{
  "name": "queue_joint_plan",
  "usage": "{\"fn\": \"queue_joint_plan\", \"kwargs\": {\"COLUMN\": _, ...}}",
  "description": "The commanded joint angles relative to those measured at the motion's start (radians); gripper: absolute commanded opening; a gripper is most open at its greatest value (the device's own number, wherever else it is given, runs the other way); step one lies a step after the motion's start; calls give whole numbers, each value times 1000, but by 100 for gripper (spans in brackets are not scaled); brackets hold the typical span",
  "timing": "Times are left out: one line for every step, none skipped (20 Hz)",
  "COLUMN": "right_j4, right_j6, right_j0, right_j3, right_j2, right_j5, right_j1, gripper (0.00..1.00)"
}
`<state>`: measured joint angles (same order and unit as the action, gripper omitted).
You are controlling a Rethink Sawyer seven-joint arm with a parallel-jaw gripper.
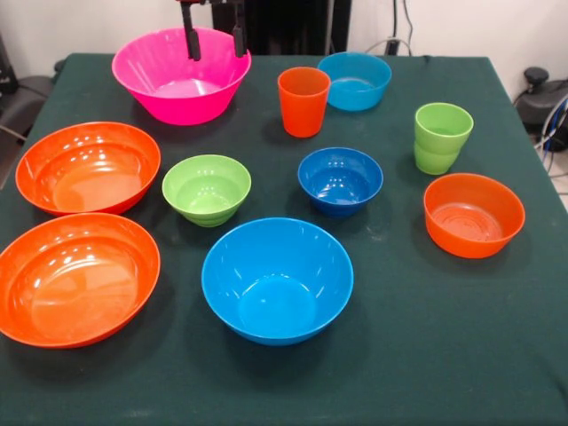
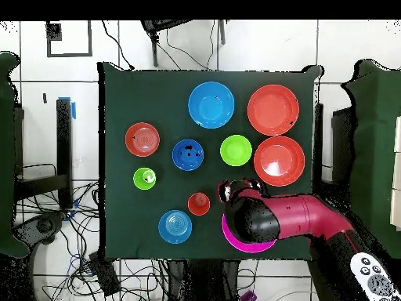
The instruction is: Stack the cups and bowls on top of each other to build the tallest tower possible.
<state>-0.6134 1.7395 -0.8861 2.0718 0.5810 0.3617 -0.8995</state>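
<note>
Hovering near the large pink bowl (image 1: pixel 181 74), my gripper (image 1: pixel 214 43) hangs empty with its two fingers spread apart, while the orange cup (image 1: pixel 303 101) stands nearby.

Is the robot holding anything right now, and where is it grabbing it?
Nothing is held. The open end effector hangs near the pink bowl with nothing between its fingers.

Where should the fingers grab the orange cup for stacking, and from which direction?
By the rim, from straight above: the orange cup stands upright, mouth open, so one finger likely fits inside and one outside the wall. The light blue bowl sits close on one side, so a top-down approach seems safer than a side grasp.
</note>
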Motion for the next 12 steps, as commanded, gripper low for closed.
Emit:
{"fn": "queue_joint_plan", "kwargs": {"right_j4": -65, "right_j6": -56, "right_j0": 12, "right_j3": 51, "right_j2": 34, "right_j5": 15, "right_j1": 86, "gripper": 100}}
{"fn": "queue_joint_plan", "kwargs": {"right_j4": -68, "right_j6": -54, "right_j0": 12, "right_j3": 50, "right_j2": 33, "right_j5": 10, "right_j1": 90, "gripper": 100}}
{"fn": "queue_joint_plan", "kwargs": {"right_j4": -71, "right_j6": -53, "right_j0": 12, "right_j3": 50, "right_j2": 32, "right_j5": 5, "right_j1": 94, "gripper": 100}}
{"fn": "queue_joint_plan", "kwargs": {"right_j4": -72, "right_j6": -52, "right_j0": 18, "right_j3": 45, "right_j2": 25, "right_j5": 16, "right_j1": 97, "gripper": 100}}
{"fn": "queue_joint_plan", "kwargs": {"right_j4": -73, "right_j6": -51, "right_j0": 23, "right_j3": 41, "right_j2": 18, "right_j5": 26, "right_j1": 100, "gripper": 100}}
{"fn": "queue_joint_plan", "kwargs": {"right_j4": -74, "right_j6": -51, "right_j0": 29, "right_j3": 37, "right_j2": 11, "right_j5": 36, "right_j1": 103, "gripper": 100}}
{"fn": "queue_joint_plan", "kwargs": {"right_j4": -74, "right_j6": -50, "right_j0": 35, "right_j3": 33, "right_j2": 5, "right_j5": 47, "right_j1": 106, "gripper": 100}}
{"fn": "queue_joint_plan", "kwargs": {"right_j4": -85, "right_j6": -46, "right_j0": 46, "right_j3": 27, "right_j2": -10, "right_j5": 53, "right_j1": 112, "gripper": 100}}
{"fn": "queue_joint_plan", "kwargs": {"right_j4": -89, "right_j6": -47, "right_j0": 50, "right_j3": 23, "right_j2": -15, "right_j5": 58, "right_j1": 116, "gripper": 100}}
{"fn": "queue_joint_plan", "kwargs": {"right_j4": -92, "right_j6": -48, "right_j0": 54, "right_j3": 20, "right_j2": -19, "right_j5": 63, "right_j1": 119, "gripper": 100}}
{"fn": "queue_joint_plan", "kwargs": {"right_j4": -96, "right_j6": -49, "right_j0": 58, "right_j3": 16, "right_j2": -24, "right_j5": 68, "right_j1": 122, "gripper": 100}}
{"fn": "queue_joint_plan", "kwargs": {"right_j4": -108, "right_j6": -42, "right_j0": 62, "right_j3": 8, "right_j2": -34, "right_j5": 55, "right_j1": 142, "gripper": 100}}
